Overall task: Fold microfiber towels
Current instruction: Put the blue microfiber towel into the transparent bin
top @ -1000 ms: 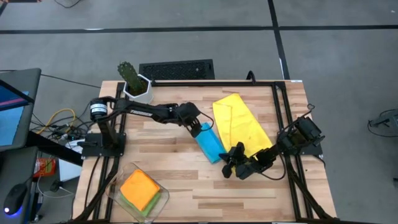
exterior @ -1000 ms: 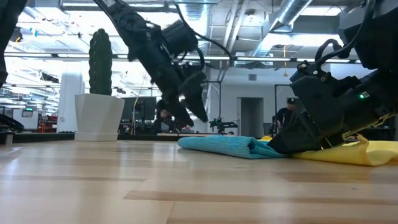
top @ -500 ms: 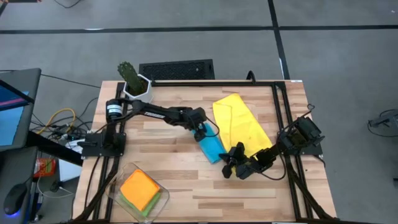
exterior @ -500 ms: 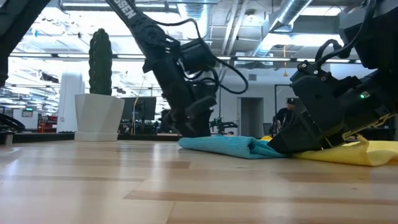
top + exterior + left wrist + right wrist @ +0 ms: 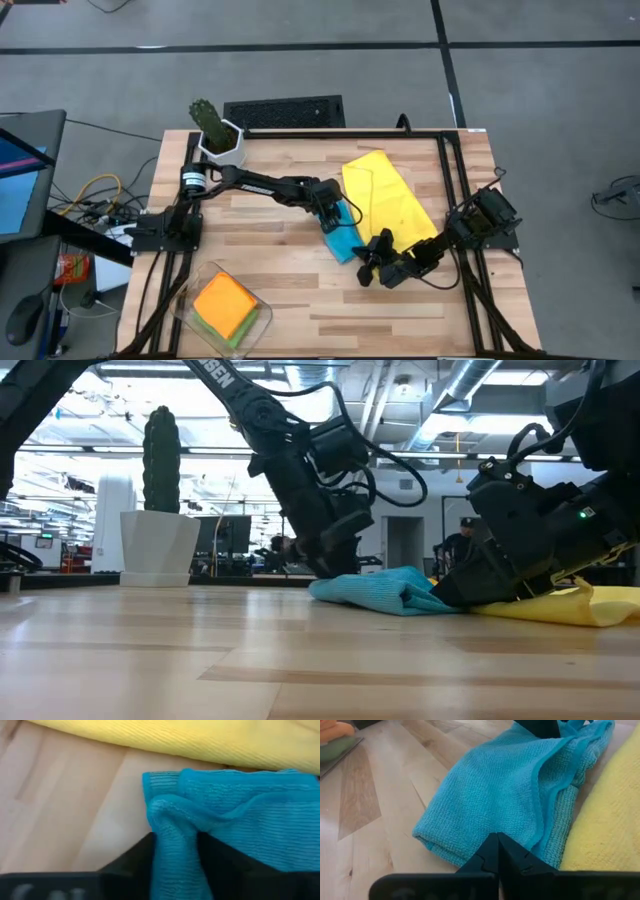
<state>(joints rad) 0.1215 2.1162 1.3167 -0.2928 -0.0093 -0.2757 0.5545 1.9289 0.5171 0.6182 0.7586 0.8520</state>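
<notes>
Fingers (image 5: 135, 857) of the left gripper (image 5: 334, 214) pinch a raised fold of the light blue towel (image 5: 343, 237), which we see mid-table touching the yellow towel (image 5: 385, 200), while the right gripper (image 5: 366, 262), fingers pressed together, rests on its other end.

Grey floor (image 5: 300, 70) — ducted ceiling (image 5: 470, 390)

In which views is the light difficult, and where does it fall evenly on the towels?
Low view: bright room lights behind leave the left end effector and the right end effector as dark silhouettes, with some sheen on the table. High view: even light on the blue towel and yellow towel.
</notes>
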